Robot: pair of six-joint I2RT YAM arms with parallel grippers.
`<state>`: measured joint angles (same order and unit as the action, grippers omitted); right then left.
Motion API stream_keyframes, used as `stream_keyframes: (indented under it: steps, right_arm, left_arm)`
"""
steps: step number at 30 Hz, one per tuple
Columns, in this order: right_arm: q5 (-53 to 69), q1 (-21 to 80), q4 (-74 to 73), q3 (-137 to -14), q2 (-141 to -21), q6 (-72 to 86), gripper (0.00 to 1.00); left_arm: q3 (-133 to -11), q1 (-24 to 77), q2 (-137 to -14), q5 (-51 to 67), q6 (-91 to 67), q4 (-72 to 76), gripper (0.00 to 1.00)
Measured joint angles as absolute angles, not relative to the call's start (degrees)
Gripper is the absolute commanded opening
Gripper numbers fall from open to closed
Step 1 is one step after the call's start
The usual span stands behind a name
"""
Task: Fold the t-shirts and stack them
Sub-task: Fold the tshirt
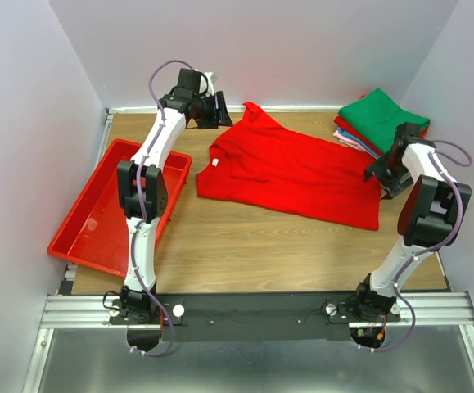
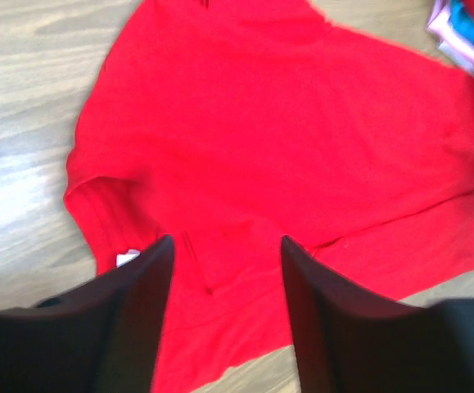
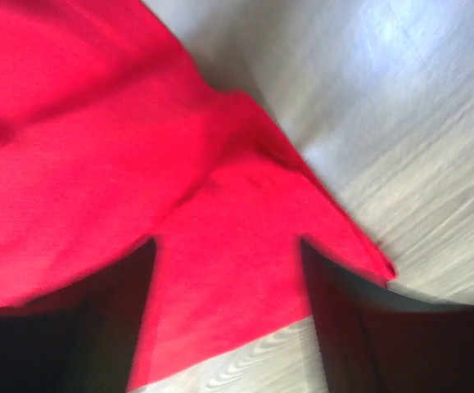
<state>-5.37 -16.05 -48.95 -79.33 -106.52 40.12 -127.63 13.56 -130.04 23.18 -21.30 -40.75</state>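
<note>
A red t-shirt (image 1: 294,168) lies spread flat on the tabletop (image 1: 253,246), in the middle and reaching toward the far edge, its white neck tag (image 1: 215,163) on the side nearer the left edge. The left end effector (image 1: 216,110) hangs over the shirt's far-left part, near the far edge. In the left wrist view its 2 fingers (image 2: 138,311) stand apart with cloth showing between them and nothing gripped. The right end effector (image 1: 381,173) hovers over the shirt's corner near the right edge, its jaws likewise parted and empty. A stack of folded t-shirts (image 1: 353,135), topped by a green t-shirt (image 1: 381,115), sits at the far-right corner. A red tray (image 1: 97,221) lies along the left edge.
</note>
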Motion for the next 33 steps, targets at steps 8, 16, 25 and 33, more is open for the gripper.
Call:
stream_keyframes:
  steps: [8,16,25,33]
  right_arm:
    - [-8.0,-15.2,-48.1,-82.4,-103.1,37.8,0.94]
    - [-6.9,-5.6,-43.5,-77.0,-99.7,37.5,0.93]
    - [-2.9,-2.1,-37.9,-69.2,-102.5,38.4,0.93]
    - [-1.8,-2.1,-35.4,-66.8,-103.8,37.5,0.92]
  left_arm:
    - [-121.5,13.6,-127.7,23.2,-19.9,-37.4,0.67]
    - [-103.6,15.1,-122.7,23.1,-18.5,-33.1,0.67]
    - [-93.4,20.0,-122.3,23.2,-18.6,-25.9,0.67]
    - [-84.6,22.5,-119.5,21.1,-18.7,-19.2,0.67]
